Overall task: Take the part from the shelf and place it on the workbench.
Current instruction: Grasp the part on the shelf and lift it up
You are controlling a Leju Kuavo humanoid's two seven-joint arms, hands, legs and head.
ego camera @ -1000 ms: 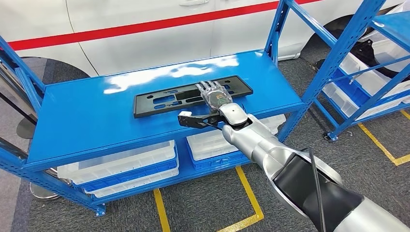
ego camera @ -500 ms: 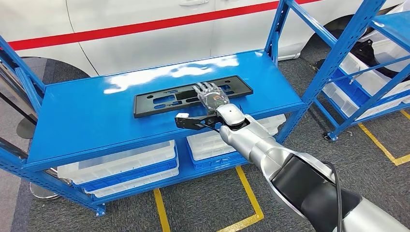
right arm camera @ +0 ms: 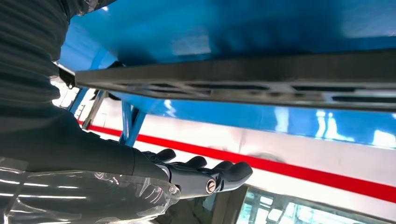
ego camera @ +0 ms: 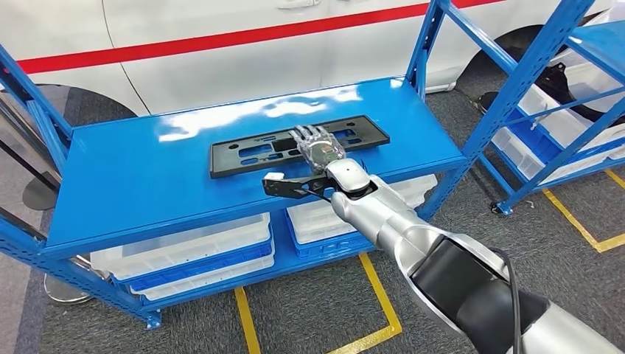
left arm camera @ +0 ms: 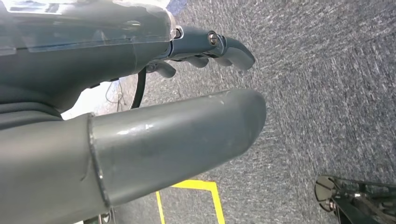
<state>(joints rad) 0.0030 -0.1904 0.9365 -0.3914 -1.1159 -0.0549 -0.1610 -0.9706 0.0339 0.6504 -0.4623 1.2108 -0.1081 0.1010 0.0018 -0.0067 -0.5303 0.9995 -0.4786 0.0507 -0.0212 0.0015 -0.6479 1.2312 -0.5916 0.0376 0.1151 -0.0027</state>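
Note:
The part point(ego camera: 250, 155) is a long flat black plate with cut-outs, lying flat on the top board of a blue shelf point(ego camera: 140, 177). My right hand point(ego camera: 318, 146) reaches over the part's right half, fingers stretched out and apart, holding nothing. In the right wrist view a gap separates the fingers point(right arm camera: 219, 175) from the part point(right arm camera: 243, 79). My left hand point(left arm camera: 116, 70) hangs over grey carpet with nothing in it, its fingers loosely bent.
White bins point(ego camera: 191, 243) sit on the blue shelf's lower level. A white car with a red stripe point(ego camera: 221, 37) stands behind it. Another blue rack point(ego camera: 545, 81) with bins stands at the right. Yellow lines point(ego camera: 383, 295) mark the carpet.
The view has barely changed. My right hand has slid slightly left along the part, still above it. The part lies where it was.

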